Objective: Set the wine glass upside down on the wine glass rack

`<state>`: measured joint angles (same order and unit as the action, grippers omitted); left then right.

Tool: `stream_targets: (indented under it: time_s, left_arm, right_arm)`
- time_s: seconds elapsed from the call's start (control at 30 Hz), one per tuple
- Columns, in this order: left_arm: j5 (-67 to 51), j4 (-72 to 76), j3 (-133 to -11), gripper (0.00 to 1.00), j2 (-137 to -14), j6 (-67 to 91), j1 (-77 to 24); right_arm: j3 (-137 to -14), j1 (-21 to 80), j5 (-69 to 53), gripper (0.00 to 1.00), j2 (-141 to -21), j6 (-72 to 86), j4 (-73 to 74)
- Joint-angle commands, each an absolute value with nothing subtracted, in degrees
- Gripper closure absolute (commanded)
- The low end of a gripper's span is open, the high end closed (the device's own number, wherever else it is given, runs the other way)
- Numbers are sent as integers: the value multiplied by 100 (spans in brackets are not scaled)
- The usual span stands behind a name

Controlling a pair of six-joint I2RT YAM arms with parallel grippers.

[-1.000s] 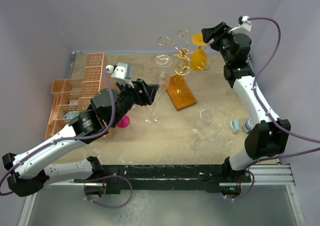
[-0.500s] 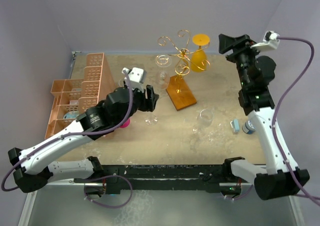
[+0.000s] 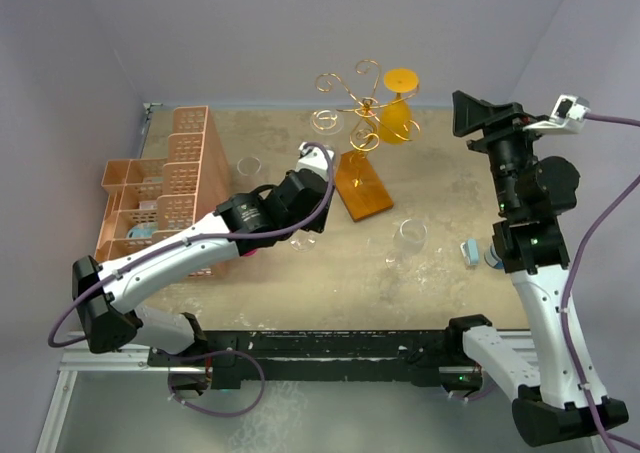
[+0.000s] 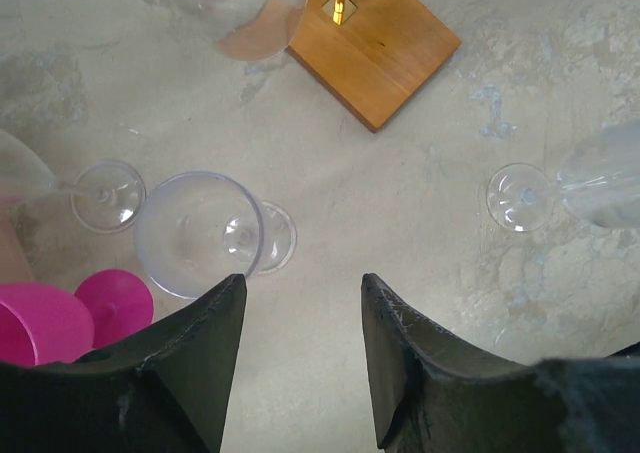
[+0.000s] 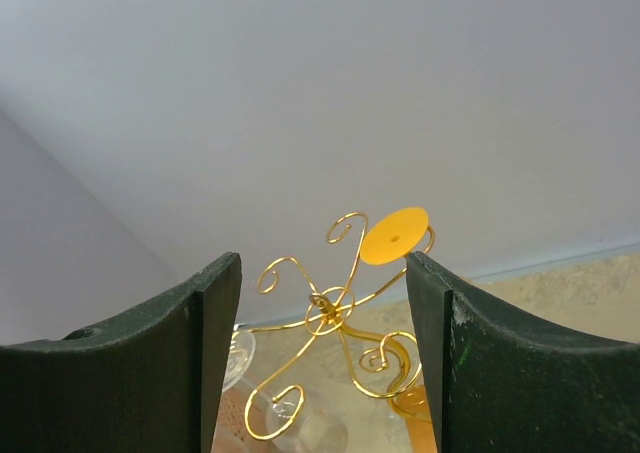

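Note:
The wine glass rack (image 3: 350, 101) is gold scrolled wire on a wooden base (image 4: 375, 43). An orange glass (image 3: 398, 115) hangs upside down on it, and a clear glass (image 4: 238, 3) hangs beside the post. A clear wine glass (image 4: 200, 231) stands upright on the table. My left gripper (image 4: 300, 293) points down at a slant, open and empty, with its left fingertip (image 4: 215, 318) beside that glass's rim. In the top view the arm hides that glass. My right gripper (image 5: 322, 263) is open and empty, raised to the right of the rack (image 5: 340, 308).
A pink glass (image 4: 55, 318) and another clear glass's foot (image 4: 105, 193) lie left of the left gripper. One more clear glass (image 3: 410, 235) stands to the right. An orange lattice crate (image 3: 170, 173) sits at the far left. Small blue objects (image 3: 470, 251) lie near the right arm.
My left gripper has turned to point down over the clear glass and narrowed a little. My right arm has risen and pulled back to the right, away from the hung orange glass.

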<state>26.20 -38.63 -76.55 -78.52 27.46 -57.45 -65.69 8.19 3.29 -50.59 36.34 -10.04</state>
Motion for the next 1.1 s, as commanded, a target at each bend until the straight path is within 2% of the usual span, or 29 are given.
stream_targets:
  time_s: [0.0,0.27,0.37,0.7,1.0,1.07]
  left_arm:
    - [2912,-3832,-8059,54,-7933,2792,-5748]
    - [2882,-3768,-8047,56,-8210,2738,-5442]
    - [2764,-3761,-7982,66,-8352,2742,-5330]
    - [2490,-4037,-8161,75,-8625,2450,-5202]
    - [2213,-4368,-8133,100,-8667,2288,-5212]
    - [2146,-4366,-8149,100,-8600,2280,-5202]
  right_arm:
    - [-6481,800,167,32,-4902,3518,-1085]
    - [-6301,800,2,33,-4768,3508,-1090]
    - [-6284,804,16,34,-4716,3476,-1065]
    - [-6180,800,-138,38,-4567,3507,-1056]
    - [-6126,800,-439,38,-4350,3449,-1031]
    - [-6088,801,-513,39,-4227,3462,-1066]
